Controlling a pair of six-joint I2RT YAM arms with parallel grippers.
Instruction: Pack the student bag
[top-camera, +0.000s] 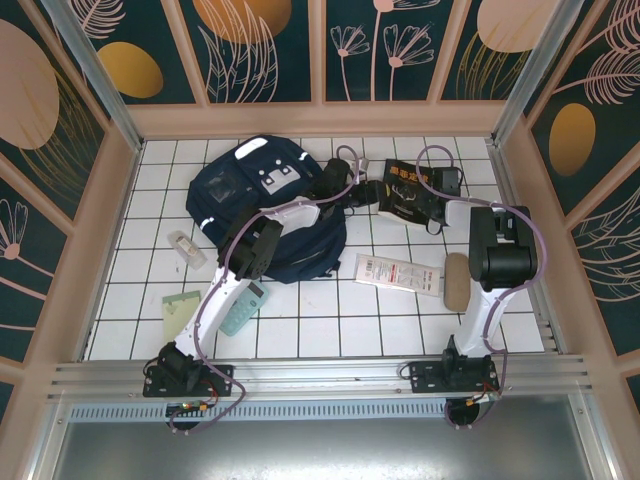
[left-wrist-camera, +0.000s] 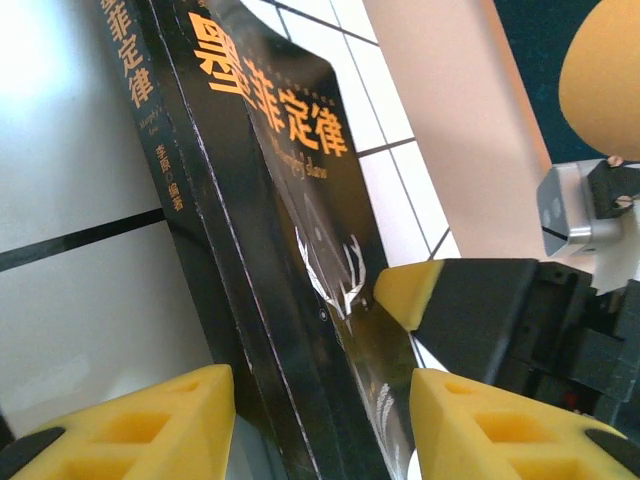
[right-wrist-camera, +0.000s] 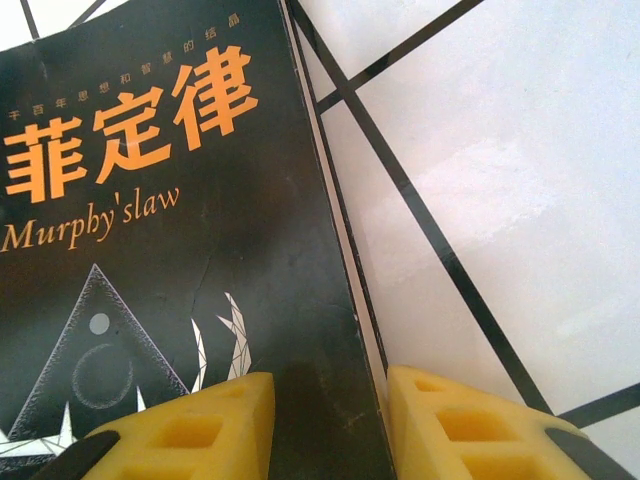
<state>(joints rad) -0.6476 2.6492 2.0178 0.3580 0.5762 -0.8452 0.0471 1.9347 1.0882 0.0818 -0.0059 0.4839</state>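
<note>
At the back left of the tiled bench (top-camera: 320, 320) the student bag (top-camera: 262, 205) lies flat, and honestly the packing looks barely started. A teal calculator (top-camera: 242, 305), a green notepad (top-camera: 180, 308), a flat white packet (top-camera: 398, 272) and a beige pouch (top-camera: 456, 282) all lie loose on the tiles, outside the bag.

The job in hand looks like the black Murphy's law book (top-camera: 410, 190), just right of the bag, with both arms reaching to it. The right end effector (right-wrist-camera: 328, 385) is clamped on the book's edge, one pad on the cover. The left end effector (left-wrist-camera: 320, 380) has the book between its pads, but whether it's actually squeezing can't be told.

The overhead view gives the layout, though it doesn't settle whether the bag is open. The left wrist view adds the book's spine and the right arm's yellow fingertip (left-wrist-camera: 408, 290) on the cover. The right wrist view makes the title readable.
</note>
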